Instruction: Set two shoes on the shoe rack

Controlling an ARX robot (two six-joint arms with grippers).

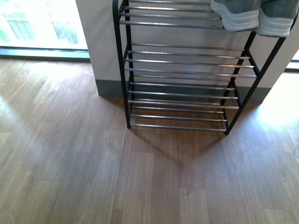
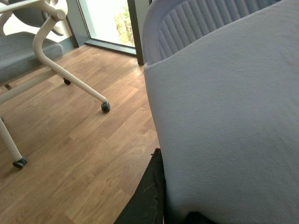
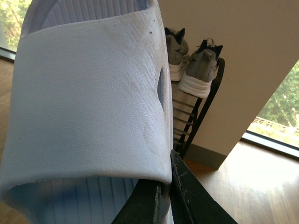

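Observation:
Two grey knit sneakers, one (image 1: 233,14) beside the other (image 1: 278,18), stand on an upper shelf of the shoe rack (image 1: 177,61) at its right end, heels over the front bar. The right wrist view shows the same pair (image 3: 176,50) (image 3: 202,69) on the rack (image 3: 195,114). Neither arm appears in the front view. My left gripper (image 2: 161,186) is shut on a white slide sandal (image 2: 224,121), whose strap fills that view. My right gripper (image 3: 163,189) is shut on the strap edge of a second white slide sandal (image 3: 88,102), held short of the rack.
The rack's three lower shelves carry nothing, and it stands against a beige wall (image 1: 103,42) with a grey skirting. A white-legged office chair (image 2: 70,79) on castors stands on the wood floor (image 1: 93,168) near a floor-level window (image 1: 42,23).

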